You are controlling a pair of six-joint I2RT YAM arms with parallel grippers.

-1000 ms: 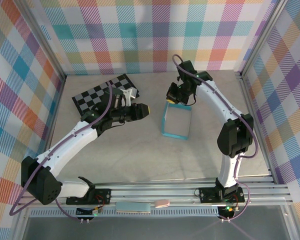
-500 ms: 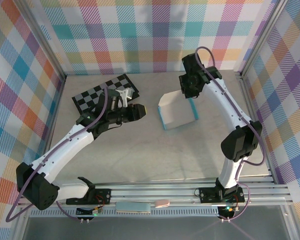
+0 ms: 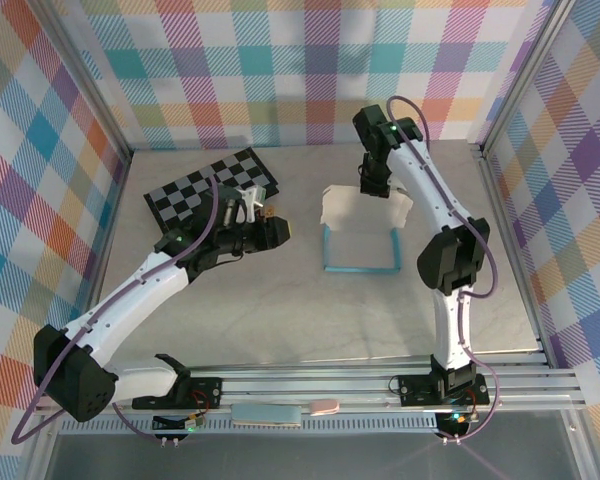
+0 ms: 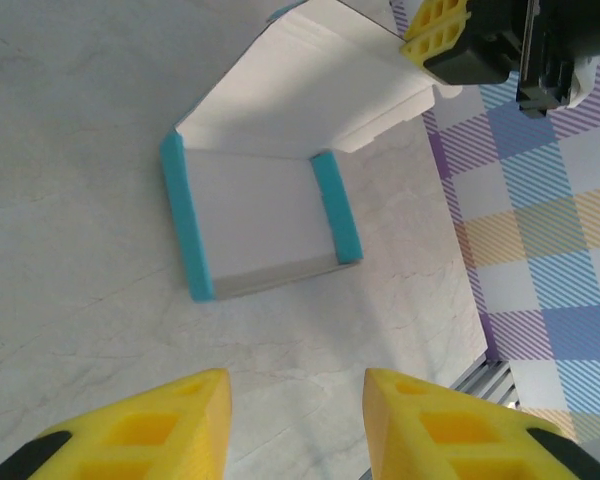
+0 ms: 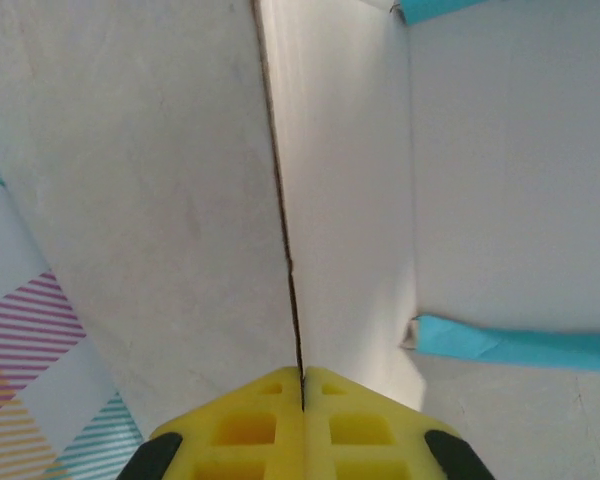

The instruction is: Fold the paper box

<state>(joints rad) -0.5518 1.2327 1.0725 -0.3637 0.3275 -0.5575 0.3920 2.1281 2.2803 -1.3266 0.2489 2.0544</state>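
Overhead and wrist close-ups, box [image 3: 360, 248] seemingly common

The paper box [image 3: 360, 250] is seen lying open on the counter [image 3: 280, 320], right of centre: a shallow tray, pale inside, with low turquoise walls standing along its sides. Its pale lid flap stands raised at the far edge, pinched in the right claw [image 3: 372, 190].

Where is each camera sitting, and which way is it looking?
Top external: high up behind the arms, looking down at the table; left arm, right arm and the paper box show.
Left wrist: on the left arm, looking past the open left pincer at the box.
Right wrist: on the right arm, close up; the right pincer is shut on the box's pale flap.
Shared: the top and left wrist views both show the right pincer gripping that flap.
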